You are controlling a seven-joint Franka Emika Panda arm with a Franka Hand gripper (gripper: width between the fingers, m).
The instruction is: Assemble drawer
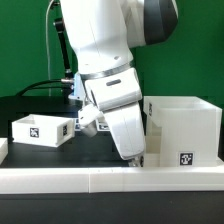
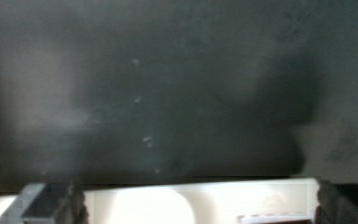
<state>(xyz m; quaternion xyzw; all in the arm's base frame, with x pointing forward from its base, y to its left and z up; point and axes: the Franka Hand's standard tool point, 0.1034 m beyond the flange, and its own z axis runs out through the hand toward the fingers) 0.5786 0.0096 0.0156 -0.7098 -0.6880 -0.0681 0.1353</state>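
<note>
Wrist view — we saw the jaws spread wide, clamped on nothing, just beside the housing (image 1: 186, 122) — one tray (image 1: 42, 129) well apart.

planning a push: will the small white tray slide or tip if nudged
The small tray sits low and wide, so it would probably slide, not tip. Thin-walled and open, it is likely light and stiff.
</note>
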